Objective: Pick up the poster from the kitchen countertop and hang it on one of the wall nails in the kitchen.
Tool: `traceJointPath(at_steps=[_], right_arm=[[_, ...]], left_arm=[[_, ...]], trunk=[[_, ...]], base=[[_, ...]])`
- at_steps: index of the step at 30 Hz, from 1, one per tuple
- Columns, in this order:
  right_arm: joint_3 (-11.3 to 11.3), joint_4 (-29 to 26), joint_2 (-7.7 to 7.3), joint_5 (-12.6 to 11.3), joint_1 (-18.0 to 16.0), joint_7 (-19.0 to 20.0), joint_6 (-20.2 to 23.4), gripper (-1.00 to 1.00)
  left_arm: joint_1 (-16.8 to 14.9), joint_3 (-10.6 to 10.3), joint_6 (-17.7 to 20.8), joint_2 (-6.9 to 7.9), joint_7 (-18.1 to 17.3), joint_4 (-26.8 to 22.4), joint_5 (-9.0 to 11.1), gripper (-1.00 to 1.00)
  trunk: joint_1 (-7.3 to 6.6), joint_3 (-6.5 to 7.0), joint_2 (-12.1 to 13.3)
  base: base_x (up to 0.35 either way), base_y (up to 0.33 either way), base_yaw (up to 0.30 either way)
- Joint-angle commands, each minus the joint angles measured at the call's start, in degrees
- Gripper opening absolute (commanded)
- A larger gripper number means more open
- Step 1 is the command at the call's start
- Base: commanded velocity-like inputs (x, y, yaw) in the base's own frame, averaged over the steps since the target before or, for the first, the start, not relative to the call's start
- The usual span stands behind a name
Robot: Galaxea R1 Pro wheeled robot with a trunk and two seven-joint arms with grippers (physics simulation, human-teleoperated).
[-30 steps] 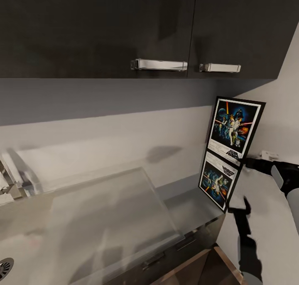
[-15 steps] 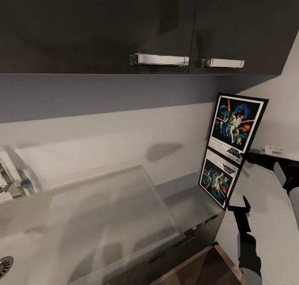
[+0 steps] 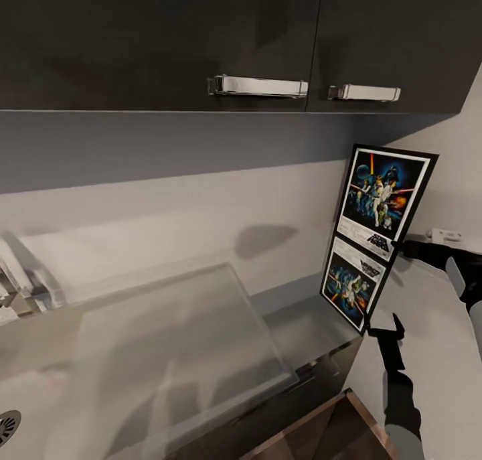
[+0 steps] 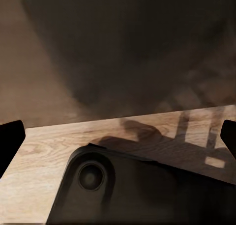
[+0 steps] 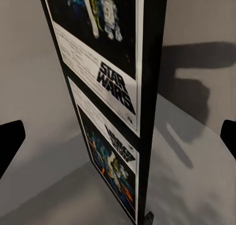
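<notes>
We note glossy black upper cabinets across the top of the head view, fitted with two horizontal chrome handles, one per door. Below them runs a pale grey backsplash wall, darker in a band just under the cabinets. A second pale wall meets it at the right corner and carries a small white socket plate. The left wrist view shows a light wooden floor with soft shadows.
</notes>
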Motion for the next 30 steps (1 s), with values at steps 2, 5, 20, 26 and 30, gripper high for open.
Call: traceJointPath(at_steps=[2,5,20,26,30], right_arm=[[-0.4,-0.1,0.04,0.4,-0.2,0.4,0.4,1.0],[-0.4,0.1,0.08,0.5,-1.7,0.4,0.4,1.0],[-0.3,5.7,0.22,0.5,-5.1,0.0,0.1,1.0],[-0.3,6.4,0.19,0.5,-6.7,-0.2,0.0,1.0],[-0.3,8.2,0.19,0.5,-7.6,-0.3,-0.3,1.0]], left_arm=[[0.0,0.3,0.0,-0.07,-0.6,0.0,0.1,1.0],[0.0,0.4,0.0,-0.07,-0.6,0.0,0.1,1.0],[0.0,0.0,-0.1,-0.07,-0.5,2.5,0.1,1.0],[0.0,0.1,-0.2,-0.07,-0.4,2.6,0.1,1.0],[0.0,0.1,-0.2,-0.07,-0.3,2.6,0.1,1.0]], trunk=[[0.0,-0.24,0.0],[0.0,-0.52,0.0],[0.0,-1.93,0.0],[0.0,-2.49,0.0],[0.0,-2.87,0.0]], base=[[0.0,0.0,0.0],[0.0,0.0,0.0],[0.0,0.0,0.0],[0.0,0.0,0.0],[0.0,0.0,0.0]])
